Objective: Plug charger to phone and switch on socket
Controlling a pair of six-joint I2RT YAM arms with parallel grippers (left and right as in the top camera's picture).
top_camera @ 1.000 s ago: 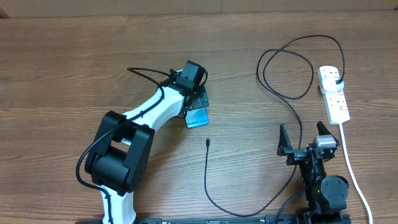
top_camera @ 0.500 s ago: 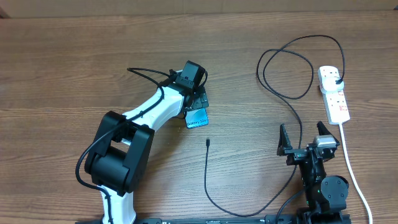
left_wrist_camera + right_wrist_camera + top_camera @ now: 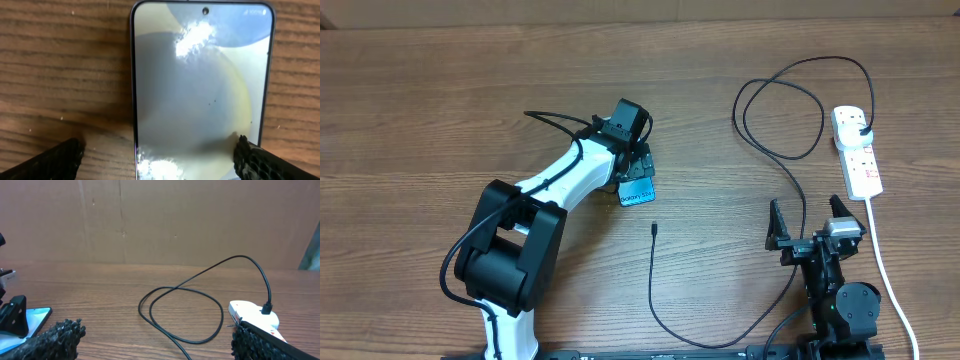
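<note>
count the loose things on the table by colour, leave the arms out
black: 1, the charger
white: 1, the socket with its cord
light blue: 1, the phone
total: 3

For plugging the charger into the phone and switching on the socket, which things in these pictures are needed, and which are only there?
Needed for the job:
- phone
- charger, its plug sitting in the strip
- socket

Only there:
- white cord of the socket
- wooden table
- cardboard wall
</note>
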